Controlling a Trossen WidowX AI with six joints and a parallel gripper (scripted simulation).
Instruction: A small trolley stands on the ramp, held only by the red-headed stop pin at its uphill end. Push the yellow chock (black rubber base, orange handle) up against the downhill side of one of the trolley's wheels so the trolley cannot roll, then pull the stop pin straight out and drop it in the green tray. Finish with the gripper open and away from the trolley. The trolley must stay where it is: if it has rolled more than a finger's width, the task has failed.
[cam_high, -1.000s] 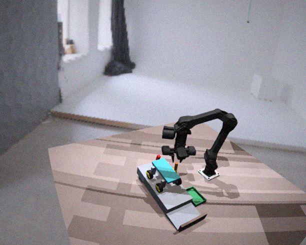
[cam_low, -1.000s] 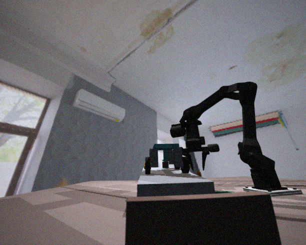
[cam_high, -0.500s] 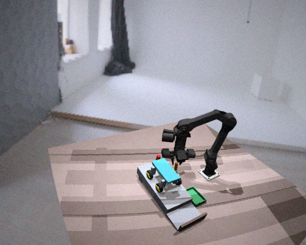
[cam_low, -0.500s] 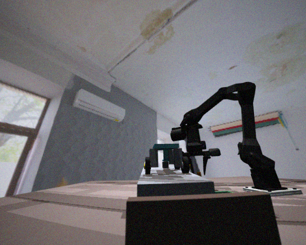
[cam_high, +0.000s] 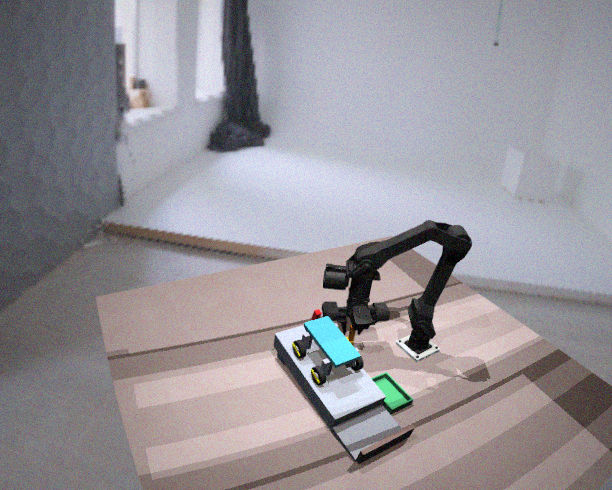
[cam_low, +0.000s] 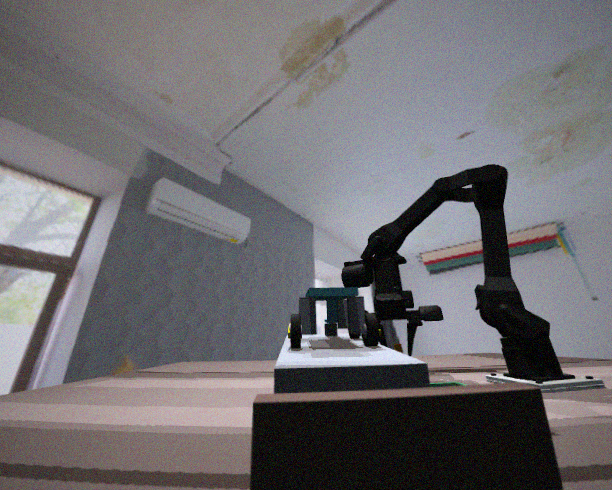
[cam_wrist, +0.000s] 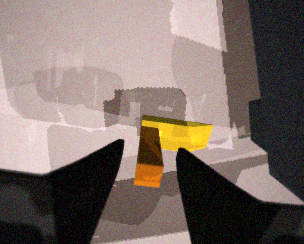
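Trolley (cam_high: 331, 340) with a cyan deck and yellow-hubbed black wheels stands on the grey ramp (cam_high: 352, 395), near the ramp's upper end; largest of all is the wood-patterned table (cam_high: 204, 418) that carries everything, with the ramp lying slantwise across its middle and ending in a low dark lip at the near end. From its white base plate (cam_high: 432, 351) beside the ramp the black arm (cam_high: 441, 265) rises, bends over at the elbow and reaches down on the base side of the trolley, just off the edge of the ramp. A green tray (cam_high: 403, 403) lies on the table against the ramp's side, downhill of the trolley. The claw (cam_wrist: 149, 165) points straight down at the table, its two dark fingers held partly apart with nothing gripped between them. Below it the yellow chock (cam_wrist: 182, 134) rests on the table beside the ramp's shadowed wall, and its orange handle (cam_wrist: 149, 157) stands up into the gap between the fingertips, reaching about level with them, neither finger clearly touching it. In the top view only a sliver of that handle (cam_high: 351, 331) shows past the trolley's deck. Smallest, the red head of the stop pin (cam_high: 317, 313) peeks out at the trolley's uphill end, in place
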